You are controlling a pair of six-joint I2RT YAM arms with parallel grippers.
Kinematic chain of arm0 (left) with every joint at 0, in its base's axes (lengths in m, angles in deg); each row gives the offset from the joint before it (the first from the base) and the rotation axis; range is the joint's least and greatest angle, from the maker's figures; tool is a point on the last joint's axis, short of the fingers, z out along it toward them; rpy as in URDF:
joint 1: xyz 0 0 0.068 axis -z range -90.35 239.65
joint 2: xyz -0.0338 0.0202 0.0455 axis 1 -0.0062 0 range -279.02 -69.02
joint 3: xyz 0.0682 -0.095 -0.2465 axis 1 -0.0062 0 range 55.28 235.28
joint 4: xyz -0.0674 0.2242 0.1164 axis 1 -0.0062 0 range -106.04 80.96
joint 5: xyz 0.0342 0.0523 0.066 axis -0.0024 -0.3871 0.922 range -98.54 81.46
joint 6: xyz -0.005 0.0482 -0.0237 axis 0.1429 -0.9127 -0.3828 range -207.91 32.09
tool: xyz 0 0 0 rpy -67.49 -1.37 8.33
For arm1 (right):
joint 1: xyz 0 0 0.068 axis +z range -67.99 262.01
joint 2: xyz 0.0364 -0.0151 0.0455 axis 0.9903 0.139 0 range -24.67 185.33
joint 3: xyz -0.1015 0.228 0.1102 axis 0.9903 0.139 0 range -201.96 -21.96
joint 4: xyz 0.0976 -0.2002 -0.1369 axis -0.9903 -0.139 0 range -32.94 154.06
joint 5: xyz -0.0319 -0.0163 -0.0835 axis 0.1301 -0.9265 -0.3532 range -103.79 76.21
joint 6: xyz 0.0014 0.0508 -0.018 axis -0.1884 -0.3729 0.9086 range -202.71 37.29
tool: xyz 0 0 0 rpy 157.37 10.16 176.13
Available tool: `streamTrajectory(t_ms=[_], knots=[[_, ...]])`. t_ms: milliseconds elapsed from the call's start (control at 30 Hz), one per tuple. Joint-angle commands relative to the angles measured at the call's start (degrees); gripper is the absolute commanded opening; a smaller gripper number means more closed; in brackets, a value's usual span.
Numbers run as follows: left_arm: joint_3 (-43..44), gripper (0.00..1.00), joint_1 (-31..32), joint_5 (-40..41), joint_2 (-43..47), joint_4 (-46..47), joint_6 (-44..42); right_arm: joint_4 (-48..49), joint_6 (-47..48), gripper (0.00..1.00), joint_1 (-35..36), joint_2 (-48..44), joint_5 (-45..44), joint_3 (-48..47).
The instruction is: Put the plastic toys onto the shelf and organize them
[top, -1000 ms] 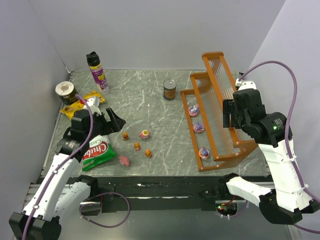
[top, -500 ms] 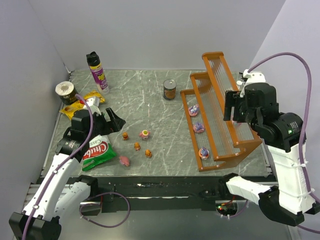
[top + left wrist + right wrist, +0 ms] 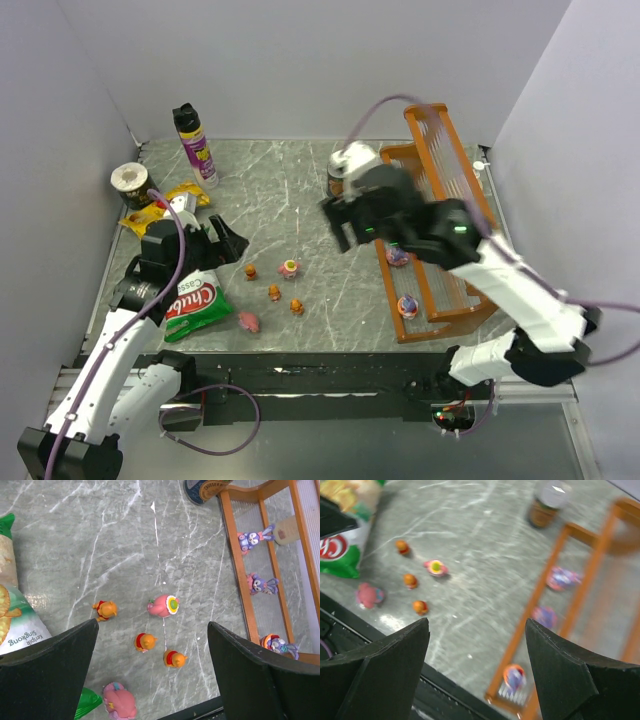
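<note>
Orange-brown stepped shelf [image 3: 231, 540], clear ribbed panels, three purple-pink plastic toys [image 3: 257, 584] aboard

the grey marble-patterned tabletop [image 3: 300, 190] looks smooth and hard with a faint sheen, and the orange-brown stepped shelf [image 3: 238, 562] has smooth satin rails around clear ribbed plastic panels. the small pink, purple and orange plastic toys [image 3: 164, 605] are glossy and moulded, the green-and-white snack bag [image 3: 195, 305] is shiny crinkled film, and the round can [image 3: 545, 507] shows a bright metal top above a printed label. the left gripper [image 3: 152, 625] has fingers [image 3: 47, 675] of matt black plastic.
</note>
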State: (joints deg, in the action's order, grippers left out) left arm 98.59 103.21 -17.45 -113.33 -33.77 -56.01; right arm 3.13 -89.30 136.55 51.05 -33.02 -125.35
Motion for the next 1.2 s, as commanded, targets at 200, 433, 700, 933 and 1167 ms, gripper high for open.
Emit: streamTrajectory(t_ms=[200,433,700,933,1167], knots=[[0.6,0.96,-0.4,8.6,2.3,-0.8,1.1,27.2,1.5,0.83,14.9,8.4,1.0,21.9],[0.8,0.96,-0.6,18.6,5.7,-2.6,4.1,45.0,-3.6,0.83,21.2,14.5,2.4,29.6],[0.7,0.96,-0.5,19.7,5.7,-3.1,5.0,56.8,-6.4,0.86,23.8,25.2,-0.5,29.5],[1.3,0.96,-0.6,21.8,5.4,-4.1,5.7,60.2,-11.1,0.86,23.8,30.3,-1.3,30.8],[1.3,0.96,-0.6,22.6,5.6,-4.4,5.7,60.0,-13.4,0.75,23.8,33.4,-1.2,30.8]])
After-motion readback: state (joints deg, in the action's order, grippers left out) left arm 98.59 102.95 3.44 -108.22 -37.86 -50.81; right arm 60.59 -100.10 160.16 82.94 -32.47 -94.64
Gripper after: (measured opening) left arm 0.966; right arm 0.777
